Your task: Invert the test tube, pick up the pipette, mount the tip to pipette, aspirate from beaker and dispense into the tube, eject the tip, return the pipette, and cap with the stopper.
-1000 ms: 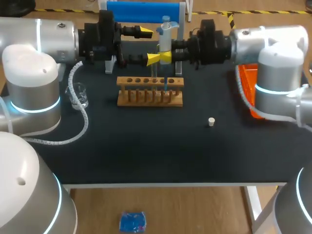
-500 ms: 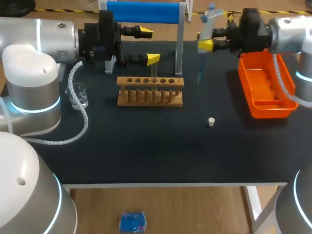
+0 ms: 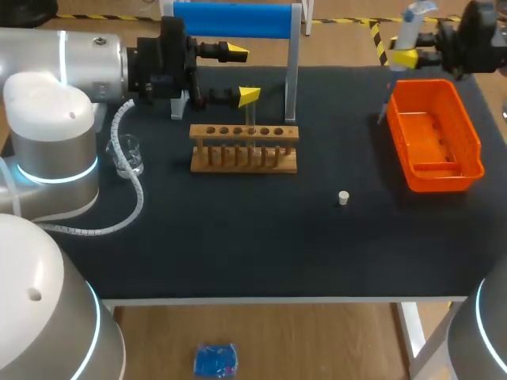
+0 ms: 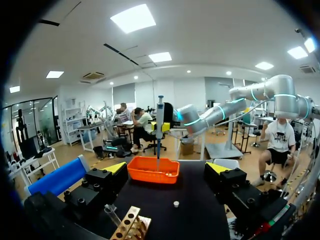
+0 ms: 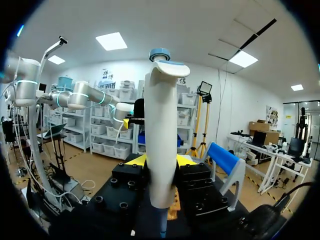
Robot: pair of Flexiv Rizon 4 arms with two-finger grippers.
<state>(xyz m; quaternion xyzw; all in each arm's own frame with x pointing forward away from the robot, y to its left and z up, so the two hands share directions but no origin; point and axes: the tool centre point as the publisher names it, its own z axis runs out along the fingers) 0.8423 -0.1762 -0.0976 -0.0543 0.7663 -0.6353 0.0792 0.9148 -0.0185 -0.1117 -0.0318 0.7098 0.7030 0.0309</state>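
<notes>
Right jaws grasp pipette (image 3: 407,32) upright, tip (image 3: 383,113) at edge of orange bin (image 3: 432,136). Centre it over bin, low, before ejecting. Left jaws released above rack (image 3: 244,132).

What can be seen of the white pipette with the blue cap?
The white, plastic-looking pipette has a blue cap on top and a thin blue tip below. It stands upright in the air, its lower body clamped between the yellow-tipped jaws of the right gripper. It hangs by the far end of the orange plastic tray, tip pointing down, touching nothing else.
</notes>
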